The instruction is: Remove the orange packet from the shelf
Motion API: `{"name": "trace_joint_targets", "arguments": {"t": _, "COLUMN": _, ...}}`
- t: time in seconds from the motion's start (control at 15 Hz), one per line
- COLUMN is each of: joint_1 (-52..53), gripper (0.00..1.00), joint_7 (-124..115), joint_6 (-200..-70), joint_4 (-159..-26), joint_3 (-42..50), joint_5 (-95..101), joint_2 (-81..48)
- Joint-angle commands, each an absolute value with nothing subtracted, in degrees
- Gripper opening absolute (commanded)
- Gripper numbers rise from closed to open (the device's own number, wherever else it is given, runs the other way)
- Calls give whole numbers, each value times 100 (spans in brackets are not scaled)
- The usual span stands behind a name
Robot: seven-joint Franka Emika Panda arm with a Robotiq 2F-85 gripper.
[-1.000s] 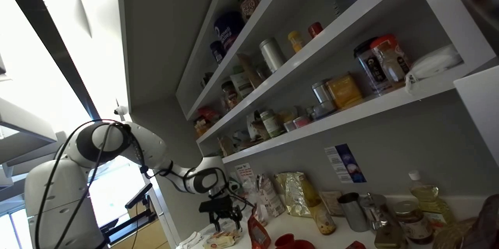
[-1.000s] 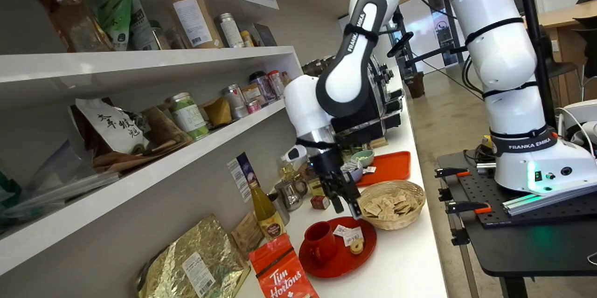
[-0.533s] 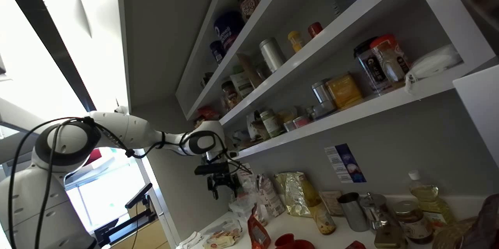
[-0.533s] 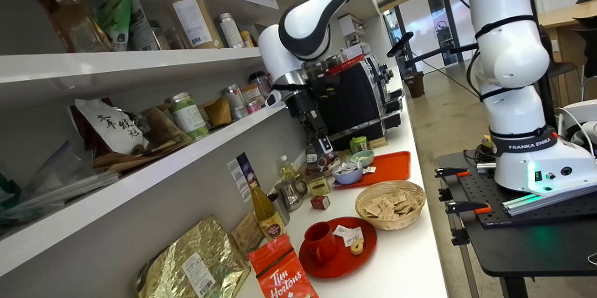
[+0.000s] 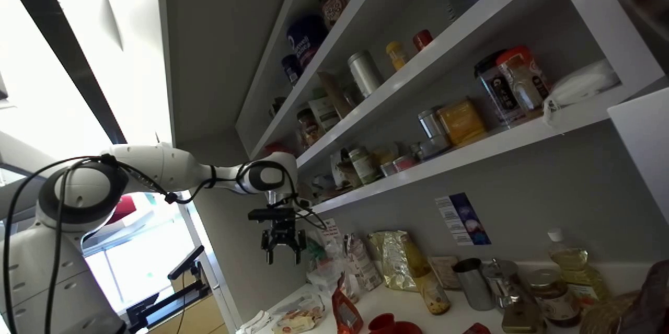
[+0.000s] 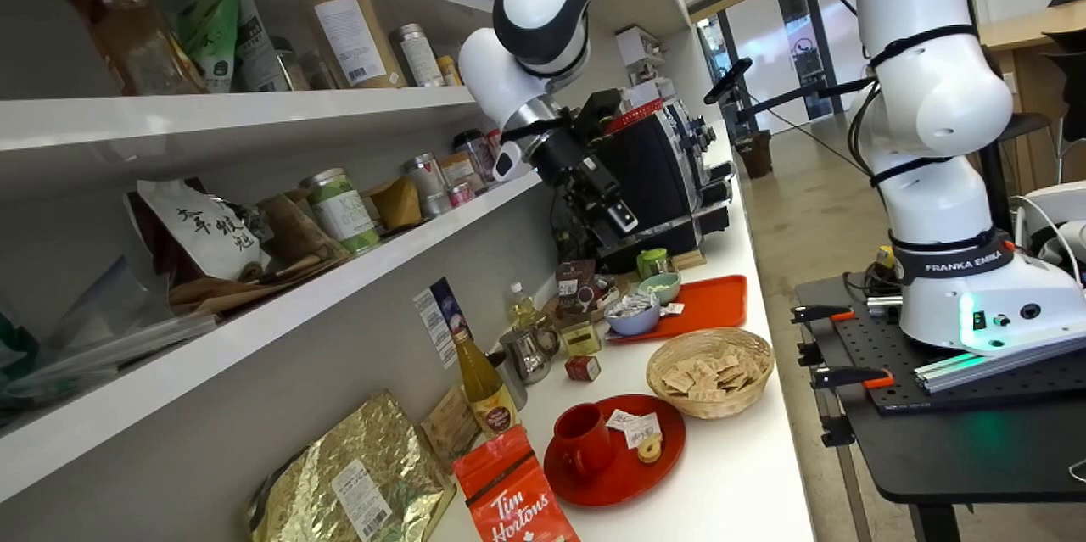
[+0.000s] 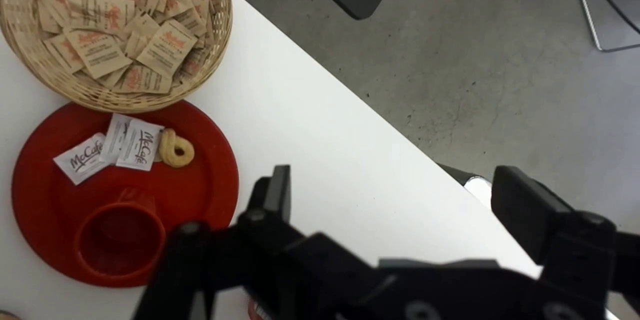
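Down on the counter (image 6: 721,474), below the shelf (image 6: 170,381): the orange packet (image 6: 513,491)

It stands at eight o'clock from the red plate (image 6: 624,478). In an exterior view, the gripper (image 5: 284,256) hangs well apart from the packet, between ten and eleven o'clock, jaws spread wide.

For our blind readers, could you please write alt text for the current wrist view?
The open, empty gripper hangs above a white counter. At left, a red plate holds a red cup, white packets and a ring-shaped snack; a wicker basket of tan packets sits beside the plate. Gray floor shows at right.
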State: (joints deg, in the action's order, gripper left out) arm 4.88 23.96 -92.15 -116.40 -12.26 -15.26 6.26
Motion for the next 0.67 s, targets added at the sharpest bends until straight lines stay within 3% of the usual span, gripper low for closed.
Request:
{"name": "trace_joint_targets", "arguments": {"t": 0.0, "joint_1": 648, "gripper": 100, "joint_7": 2611, "joint_6": -8768, "joint_4": -11527, "joint_3": -966, "joint_5": -1365, "joint_2": 746}}
{"name": "trace_joint_targets", "arguments": {"t": 0.6, "joint_1": 628, "gripper": 100, "joint_7": 2933, "joint_6": -8593, "joint_4": -11590, "joint_3": -577, "joint_5": -1435, "joint_2": 886}}
